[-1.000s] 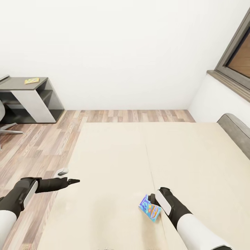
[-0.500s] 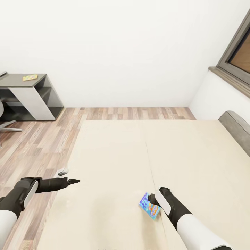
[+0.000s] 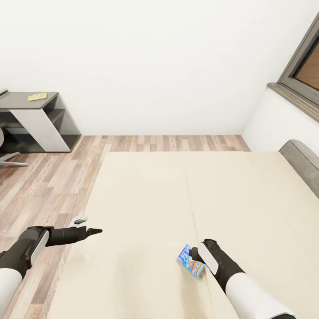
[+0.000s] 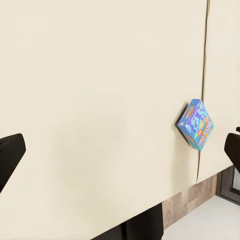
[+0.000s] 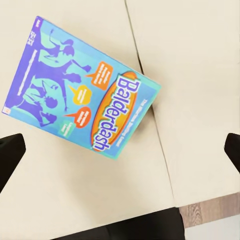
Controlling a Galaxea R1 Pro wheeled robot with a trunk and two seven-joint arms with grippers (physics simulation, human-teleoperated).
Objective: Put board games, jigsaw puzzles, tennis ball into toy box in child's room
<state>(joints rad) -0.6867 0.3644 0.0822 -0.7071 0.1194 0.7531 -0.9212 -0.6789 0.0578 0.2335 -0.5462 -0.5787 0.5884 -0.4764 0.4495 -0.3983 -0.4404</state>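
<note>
The blue board game (image 3: 191, 262) lies on the bed (image 3: 146, 195) beside its centre seam, right at the right end effector (image 3: 193, 254), whose fingers are spread wide and hold nothing. The left end effector (image 3: 94, 231) hovers open and empty near the bed's edge. Over the last second both arms stayed put while the view drifted slightly, so the grasp looks still to come.

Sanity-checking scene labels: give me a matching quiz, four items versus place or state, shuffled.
Items:
1. blue board game
2. left gripper
3. jigsaw puzzle
4. window

Descriptions:
A. on the dark desk, far left
B. high on the right wall
C. open, holding nothing, over the bed's edge
D. at the right gripper, above the bed

Pairs: 1-D, 2-C, 3-A, 4-B
</note>
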